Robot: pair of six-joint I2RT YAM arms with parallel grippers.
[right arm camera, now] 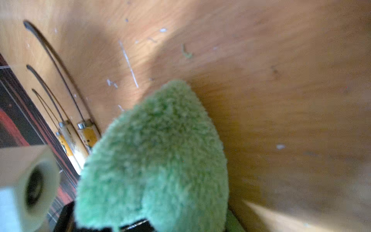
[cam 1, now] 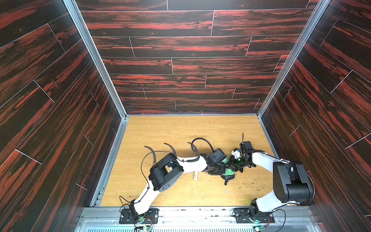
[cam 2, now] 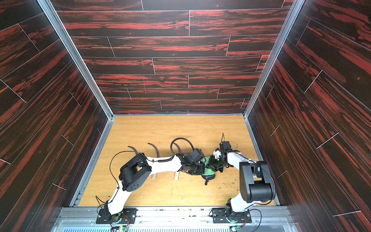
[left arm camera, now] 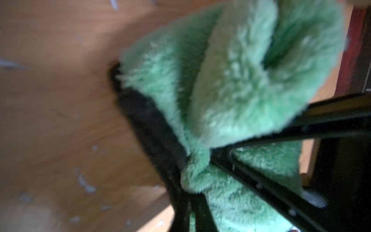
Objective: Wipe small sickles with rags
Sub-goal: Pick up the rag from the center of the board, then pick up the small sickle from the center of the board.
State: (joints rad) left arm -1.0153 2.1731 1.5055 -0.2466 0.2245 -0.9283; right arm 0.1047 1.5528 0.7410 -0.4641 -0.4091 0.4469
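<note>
The left hand (cam 1: 221, 170) clenches the rag (cam 1: 228, 173), the right hand (cam 1: 236, 165) grips another fold; sickles (cam 1: 195, 175) at its nine o'clock apparently await wiping.

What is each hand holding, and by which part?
The left hand pinches the green rag at a bunched fold beside its black trim. The right hand seems closed on another fluffy fold of the same rag.

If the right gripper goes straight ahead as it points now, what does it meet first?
The green cloth, bunched against the right gripper; behind it probably the table, though depth is unclear.
</note>
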